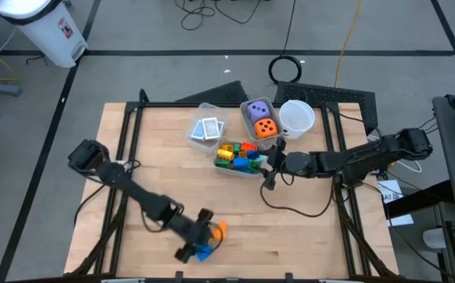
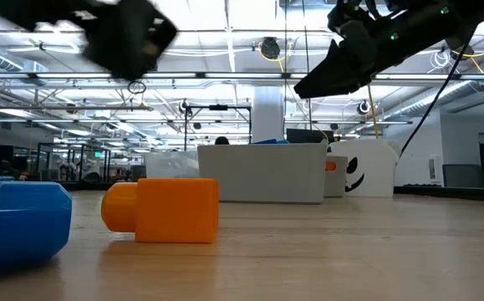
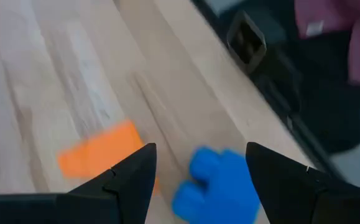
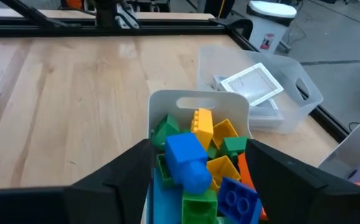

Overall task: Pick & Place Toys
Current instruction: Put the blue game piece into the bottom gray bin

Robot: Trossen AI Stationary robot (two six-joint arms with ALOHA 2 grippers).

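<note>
Blue plastic building block (image 3: 220, 186) centred between part-open left jaws (image 3: 199, 177); orange block (image 3: 102, 155) just beside; right jaws (image 4: 198, 163) open over block bin (image 4: 198, 102).

Both arms are dark, built of slim tubular links joined by chunkier rounded joints. A thin black cable loops loose beneath the right arm. Each hand, the left hand (image 3: 199, 180) and the right hand (image 4: 199, 180), ends in two broad, matte black, wedge-shaped fingers.

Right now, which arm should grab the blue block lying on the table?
Left. Its open gripper hangs right over the blue block; the right gripper is across the table at the block bin.
</note>
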